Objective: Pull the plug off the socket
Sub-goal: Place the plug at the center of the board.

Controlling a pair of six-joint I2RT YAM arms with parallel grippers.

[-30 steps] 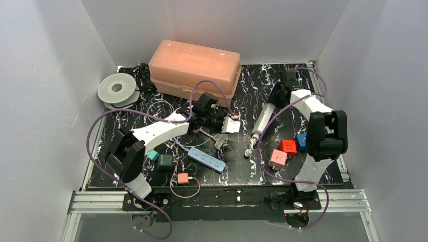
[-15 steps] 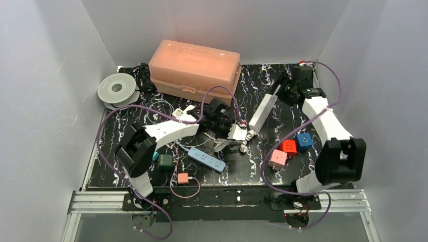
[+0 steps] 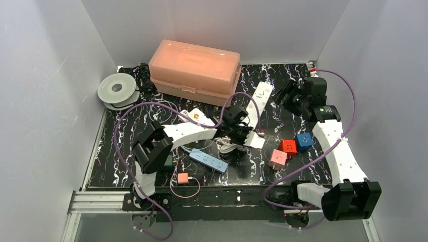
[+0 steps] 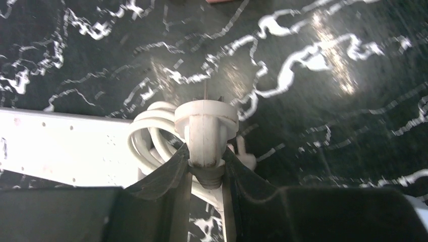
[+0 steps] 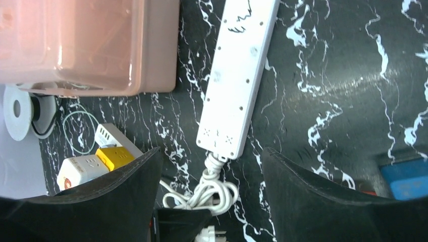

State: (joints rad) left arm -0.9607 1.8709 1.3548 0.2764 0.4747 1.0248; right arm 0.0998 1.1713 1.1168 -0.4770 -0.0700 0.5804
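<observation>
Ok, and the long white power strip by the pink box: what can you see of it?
The long white plastic power strip lies flat, face down, on the black marbled table, beside the pink translucent box but apart from it. Its sockets are out of sight, and black scribbles mark one end. From the other end a white cord runs into a bundled coil. The open right gripper hovers above without touching.
</observation>
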